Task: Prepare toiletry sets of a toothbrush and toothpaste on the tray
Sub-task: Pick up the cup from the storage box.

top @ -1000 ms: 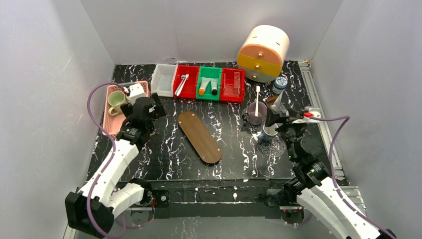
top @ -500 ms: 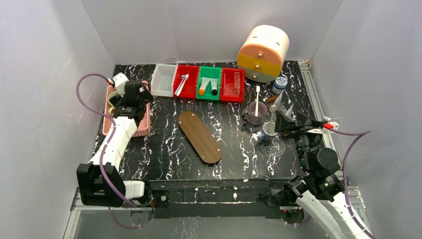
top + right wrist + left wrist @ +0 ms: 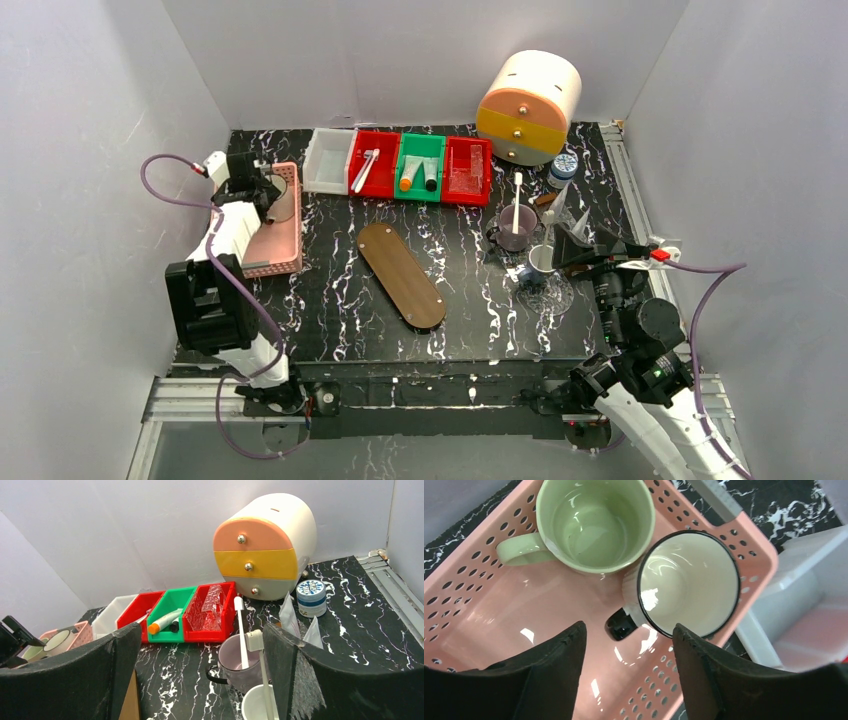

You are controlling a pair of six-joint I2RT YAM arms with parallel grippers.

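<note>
The brown oval tray (image 3: 402, 274) lies bare at mid-table. Two white toothbrushes rest in a red bin. Beside it, a green bin holds an orange-capped toothpaste tube (image 3: 408, 176) and a dark-capped one (image 3: 430, 175). Two more toothbrushes stand in a purple mug (image 3: 235, 666) and a white cup (image 3: 256, 706). My left gripper (image 3: 629, 627) hangs open over the pink basket (image 3: 499, 620), and the black handle of a white mug (image 3: 689, 582) sits just ahead of its tips. My right gripper (image 3: 202, 630) is open and empty, just short of the purple mug.
A green mug (image 3: 594, 522) sits in the pink basket beside the white mug. At the back are a white bin (image 3: 328, 160), a red bin of clear plastic (image 3: 466, 170), a drum-shaped drawer unit (image 3: 528, 107), a small jar (image 3: 563, 166) and white sachets (image 3: 290, 615).
My left arm has swung back and left until its gripper hangs over the pink basket, and its jaws have narrowed somewhat. The right arm drew back toward the right earlier and is now still.
</note>
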